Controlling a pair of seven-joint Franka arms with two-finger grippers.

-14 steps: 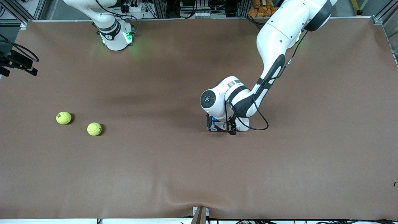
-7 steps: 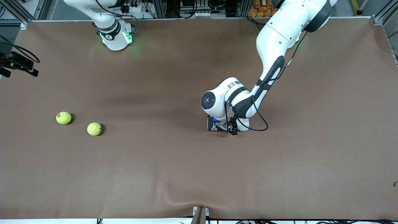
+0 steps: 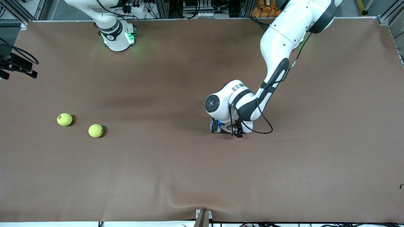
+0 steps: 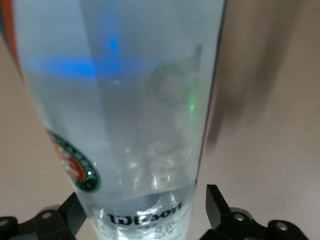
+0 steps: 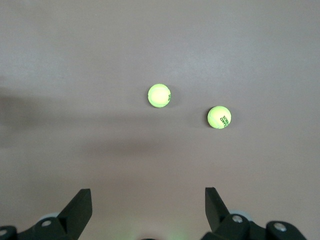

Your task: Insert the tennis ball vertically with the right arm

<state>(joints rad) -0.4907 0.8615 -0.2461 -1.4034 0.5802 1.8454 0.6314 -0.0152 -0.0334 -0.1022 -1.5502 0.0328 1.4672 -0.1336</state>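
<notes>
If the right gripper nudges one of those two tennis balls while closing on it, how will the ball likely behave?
Each tennis ball is round and lies loose on the flat table, so a nudge would probably roll it. Its fuzzy felt likely grips well. The right gripper is open over them, likely wide enough for one.

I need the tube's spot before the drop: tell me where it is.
The tube sits mid-table between the left gripper's open fingers; in the front view the left arm mostly hides it.

arms (image 3: 277,37): white shells, black joint bands | cable (image 3: 263,126): black | base light: green
</notes>
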